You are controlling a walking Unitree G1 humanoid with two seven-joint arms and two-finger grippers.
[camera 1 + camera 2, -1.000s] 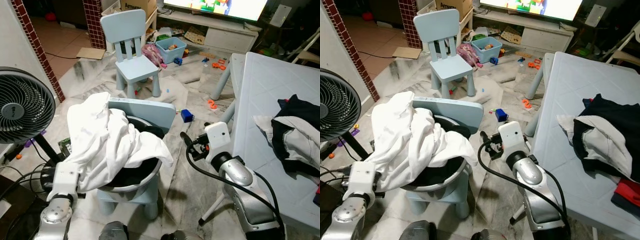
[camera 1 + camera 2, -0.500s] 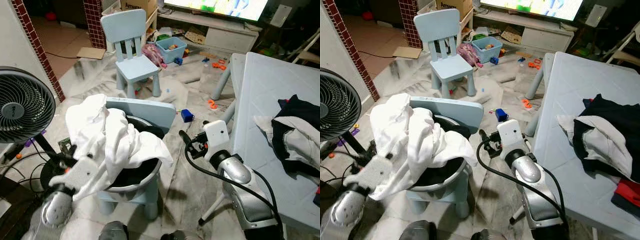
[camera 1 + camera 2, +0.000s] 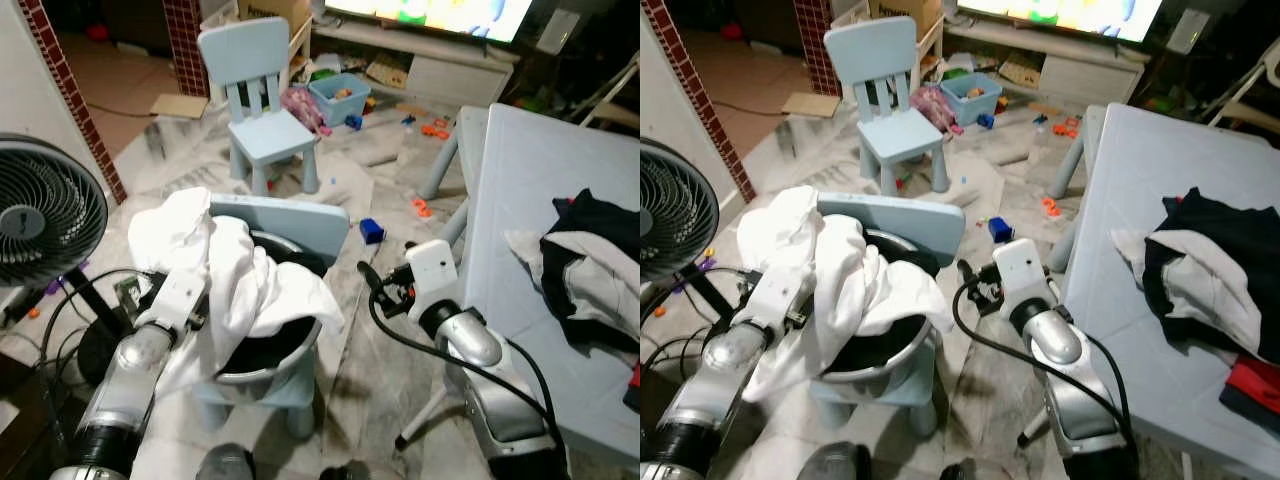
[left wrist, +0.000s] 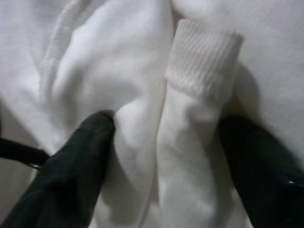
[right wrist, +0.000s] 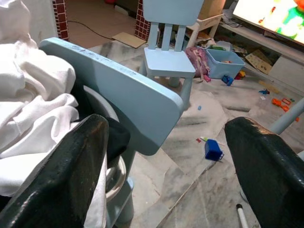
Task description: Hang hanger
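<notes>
A white garment (image 3: 230,280) lies heaped over a metal basin (image 3: 272,362) that sits on a light-blue child's chair (image 3: 300,215). My left arm (image 3: 150,340) reaches up into the garment from the left. In the left wrist view my left gripper (image 4: 166,156) is open, with its black fingers (image 4: 80,161) pressed into folds of the white cloth and a ribbed cuff (image 4: 202,61) just ahead. My right gripper (image 3: 368,280) hovers to the right of the chair. It is open with nothing between its fingers (image 5: 80,156).
A standing fan (image 3: 45,210) is at the left with cables on the floor. A white table (image 3: 530,170) at the right carries a pile of black and white clothes (image 3: 590,260). Farther back stand a second blue chair (image 3: 265,100), a blue block (image 3: 372,231) and scattered toys.
My left arm has moved forward at about the same height, pushing its gripper into the white garment. The right arm has barely moved.
</notes>
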